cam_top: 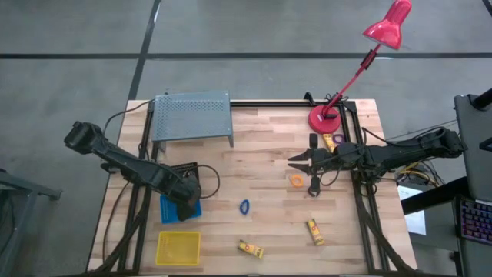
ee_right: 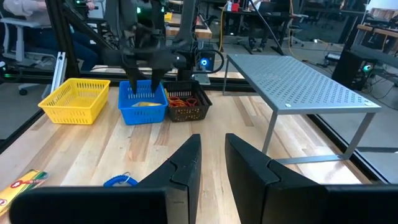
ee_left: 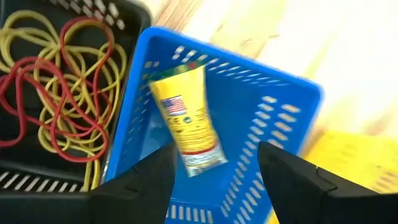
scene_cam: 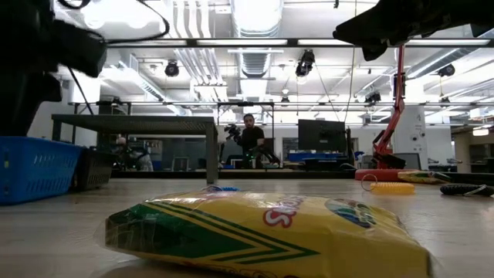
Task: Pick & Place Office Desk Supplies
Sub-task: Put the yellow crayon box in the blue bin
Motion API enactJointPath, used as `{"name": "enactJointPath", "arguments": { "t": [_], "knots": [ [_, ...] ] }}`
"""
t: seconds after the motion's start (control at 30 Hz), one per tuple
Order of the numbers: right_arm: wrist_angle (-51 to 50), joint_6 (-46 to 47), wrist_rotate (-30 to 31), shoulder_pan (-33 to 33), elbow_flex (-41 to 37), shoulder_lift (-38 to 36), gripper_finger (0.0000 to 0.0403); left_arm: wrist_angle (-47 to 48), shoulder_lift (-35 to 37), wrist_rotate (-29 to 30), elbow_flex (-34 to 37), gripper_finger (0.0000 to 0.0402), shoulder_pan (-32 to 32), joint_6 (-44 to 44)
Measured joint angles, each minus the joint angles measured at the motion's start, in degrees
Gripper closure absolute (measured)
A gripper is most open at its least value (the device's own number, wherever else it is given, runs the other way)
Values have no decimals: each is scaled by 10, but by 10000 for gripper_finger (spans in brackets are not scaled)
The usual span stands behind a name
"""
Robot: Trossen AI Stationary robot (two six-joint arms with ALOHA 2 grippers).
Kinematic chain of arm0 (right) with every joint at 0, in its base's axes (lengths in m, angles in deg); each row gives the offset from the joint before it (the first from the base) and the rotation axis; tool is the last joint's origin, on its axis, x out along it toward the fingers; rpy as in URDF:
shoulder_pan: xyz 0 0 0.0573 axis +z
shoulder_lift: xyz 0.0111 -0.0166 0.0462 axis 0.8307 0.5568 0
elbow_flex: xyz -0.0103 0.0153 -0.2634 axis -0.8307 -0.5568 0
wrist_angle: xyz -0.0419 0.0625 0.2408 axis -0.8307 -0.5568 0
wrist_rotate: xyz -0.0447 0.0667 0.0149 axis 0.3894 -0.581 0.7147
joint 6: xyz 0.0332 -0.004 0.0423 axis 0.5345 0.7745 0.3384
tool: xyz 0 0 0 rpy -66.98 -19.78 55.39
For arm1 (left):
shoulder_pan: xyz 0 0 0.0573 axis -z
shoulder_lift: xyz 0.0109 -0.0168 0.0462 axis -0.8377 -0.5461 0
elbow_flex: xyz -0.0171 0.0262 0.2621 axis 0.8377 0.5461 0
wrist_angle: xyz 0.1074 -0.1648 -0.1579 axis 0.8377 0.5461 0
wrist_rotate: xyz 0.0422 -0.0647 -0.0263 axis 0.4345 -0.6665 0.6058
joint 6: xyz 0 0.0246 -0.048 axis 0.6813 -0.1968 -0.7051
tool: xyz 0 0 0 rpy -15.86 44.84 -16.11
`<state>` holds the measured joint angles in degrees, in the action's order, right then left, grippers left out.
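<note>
My left gripper (cam_top: 187,206) hangs open above the blue bin (ee_left: 261,106), pointing down. A yellow tube (ee_left: 185,121) lies on the bin's floor, and my fingers stand on either side of its near end, apart from it. The black bin (ee_left: 37,174) beside it holds red and yellow rubber bands (ee_left: 59,93). On the table lie a blue ring (cam_top: 244,206), an orange band (cam_top: 297,180) and yellow tubes (cam_top: 250,248), (cam_top: 315,231). My right gripper (cam_top: 294,160) waits level above the table's right side, slightly open with nothing between its fingers (ee_right: 186,163).
A yellow bin (cam_top: 178,248) stands near the front left. A grey perforated shelf (cam_top: 192,115) is at the far left, and a pink lamp's base (cam_top: 324,119) at the far right, with another yellow tube (cam_top: 329,141) beside it. A person (scene_cam: 248,135) stands in the room beyond.
</note>
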<state>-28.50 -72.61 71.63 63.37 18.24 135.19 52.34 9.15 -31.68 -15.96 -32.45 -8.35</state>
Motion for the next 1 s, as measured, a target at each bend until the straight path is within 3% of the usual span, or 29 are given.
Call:
{"name": "enactJointPath", "arguments": {
  "t": [0.2,0.4,0.47,0.6,0.8,1.0],
  "knots": [
    [0,1,0,0,0,0,335,-10,48,19,-37,167,0,0],
    [0,1,0,0,0,0,335,-51,73,128,-69,173,0,17],
    [0,0,0,0,0,0,335,-64,76,140,-79,173,-2,24],
    [0,0,0,0,0,0,335,-99,98,146,-111,173,-2,128],
    [0,0,0,0,0,0,335,-167,164,226,-146,173,-2,291],
    [0,1,0,0,0,0,335,-239,234,229,-145,172,-2,405]
  ]
}}
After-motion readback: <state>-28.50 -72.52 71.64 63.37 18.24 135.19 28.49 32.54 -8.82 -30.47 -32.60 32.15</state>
